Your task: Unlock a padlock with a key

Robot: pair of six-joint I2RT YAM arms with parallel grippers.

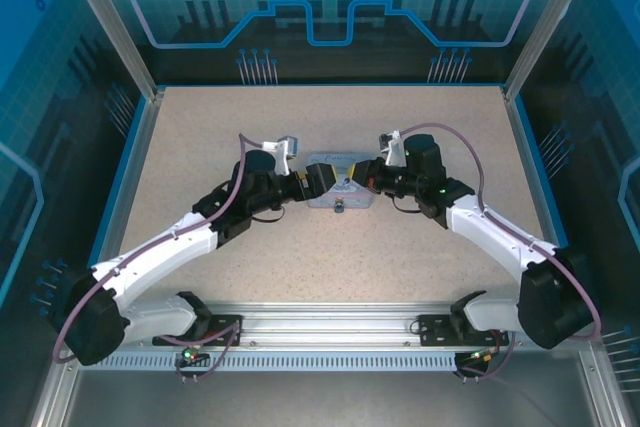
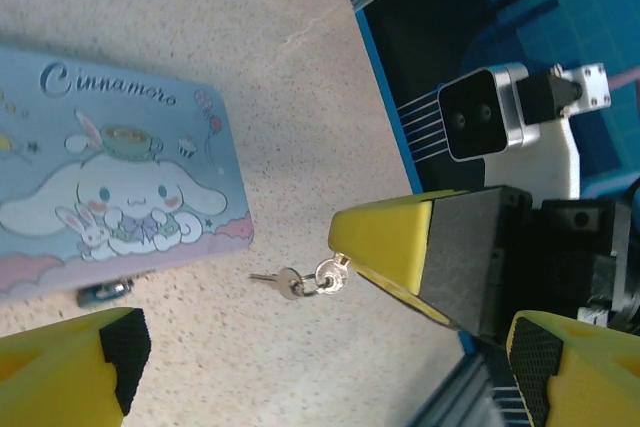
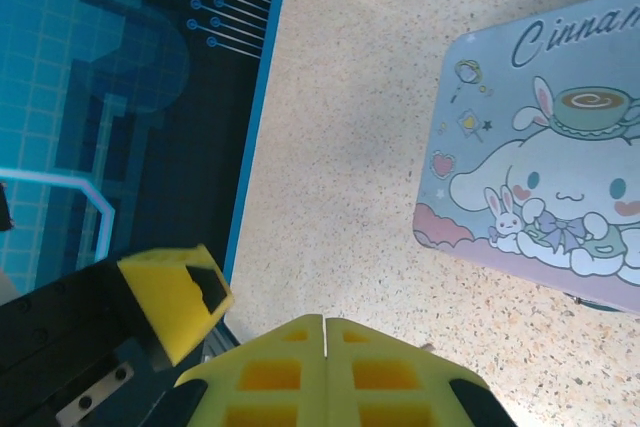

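Lying flat on the counter (image 1: 330,277) is the tin (image 2: 110,177). The left gripper (image 2: 320,357) gapes empty above the tin. The right gripper (image 2: 345,239) is clenched on the key (image 2: 290,282), above the tin's right half. The padlock (image 2: 105,292) lies just beside the tin's near edge.

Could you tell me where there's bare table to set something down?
Free: the far strip between tin and back wall; the near stretch before the rail. Crowded: centre, left end effector and right end effector above the tin.
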